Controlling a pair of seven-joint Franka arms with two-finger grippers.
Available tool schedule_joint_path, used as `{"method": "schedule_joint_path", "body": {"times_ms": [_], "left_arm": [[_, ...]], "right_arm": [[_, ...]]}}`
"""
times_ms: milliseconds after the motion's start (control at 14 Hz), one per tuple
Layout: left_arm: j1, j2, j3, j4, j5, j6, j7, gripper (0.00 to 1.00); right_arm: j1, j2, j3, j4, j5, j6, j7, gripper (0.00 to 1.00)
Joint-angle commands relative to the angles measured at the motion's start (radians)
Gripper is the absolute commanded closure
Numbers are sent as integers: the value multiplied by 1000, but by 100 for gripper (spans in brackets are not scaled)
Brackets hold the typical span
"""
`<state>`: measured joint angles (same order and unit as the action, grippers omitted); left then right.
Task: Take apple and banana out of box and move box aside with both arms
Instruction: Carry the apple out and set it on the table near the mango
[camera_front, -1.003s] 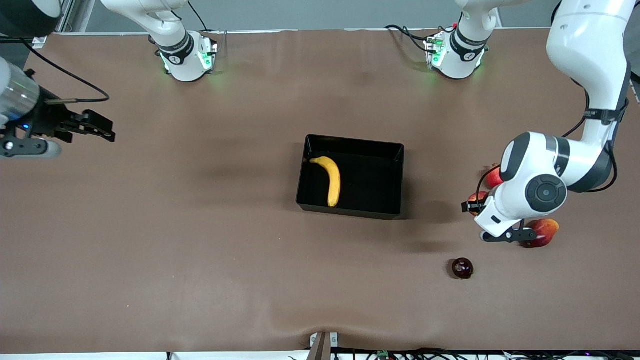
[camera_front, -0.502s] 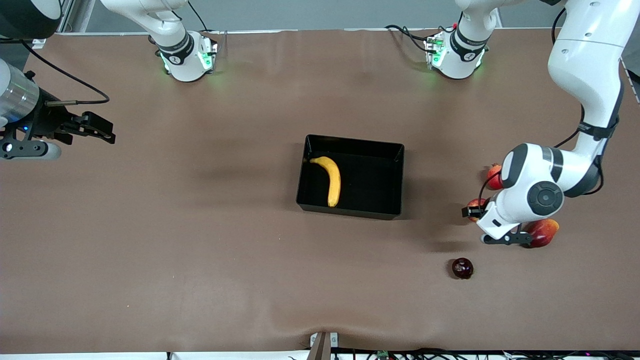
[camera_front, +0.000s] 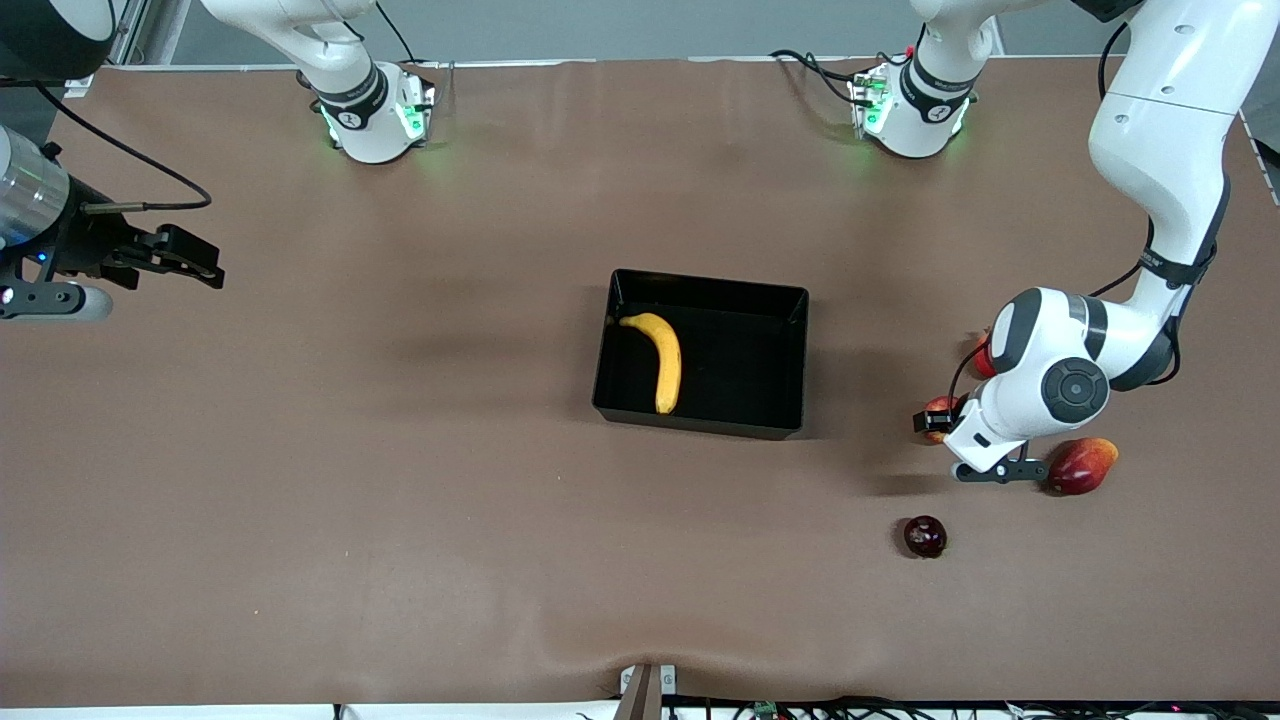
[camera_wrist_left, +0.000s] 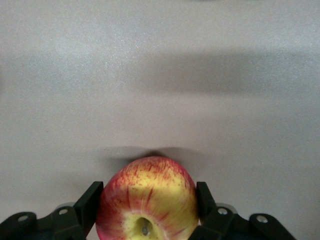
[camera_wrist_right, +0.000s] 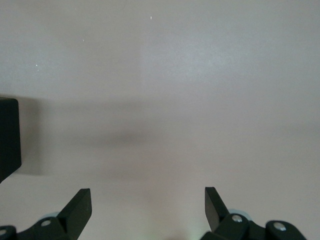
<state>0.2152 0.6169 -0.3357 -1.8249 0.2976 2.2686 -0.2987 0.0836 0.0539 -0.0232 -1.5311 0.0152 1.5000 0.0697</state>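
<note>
Red-and-yellow apple (camera_wrist_left: 147, 202) between left tool (camera_wrist_left: 149, 210) fingers (camera_wrist_left: 90, 205), brown table (camera_wrist_left: 160, 75)

Yellow banana (camera_front: 660, 358), black box (camera_front: 745, 425) — red-yellow streaked apple (camera_wrist_left: 147, 197)

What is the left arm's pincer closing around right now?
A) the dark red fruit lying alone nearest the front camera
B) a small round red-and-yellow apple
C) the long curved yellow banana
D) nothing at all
B: in the left wrist view the left pincer has one black finger on each side of the small round red-and-yellow apple, while the long curved yellow banana lies in the glossy black rectangular tray.
</note>
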Motion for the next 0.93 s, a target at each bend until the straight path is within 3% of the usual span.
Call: {"method": "schedule_joint_path", "body": {"times_ms": [0,215,573,860], "left_arm": [[9,-11,-5,-16,20,26,-28,0],[-2,-68,-55,-2,2,-33,-81,0],[-4,-94,-196,163,-3,-340,-174,0],[-11,-92,-307,199,-3,-396,-305,0]], "right_arm": [[-12,1,8,9,-1,-3,12,0],[-12,11,8,9,-1,-3,12,0],[-10,15,8,17,-1,-1,12,0],[-8,17,8,17,0,5,12,0]]}}
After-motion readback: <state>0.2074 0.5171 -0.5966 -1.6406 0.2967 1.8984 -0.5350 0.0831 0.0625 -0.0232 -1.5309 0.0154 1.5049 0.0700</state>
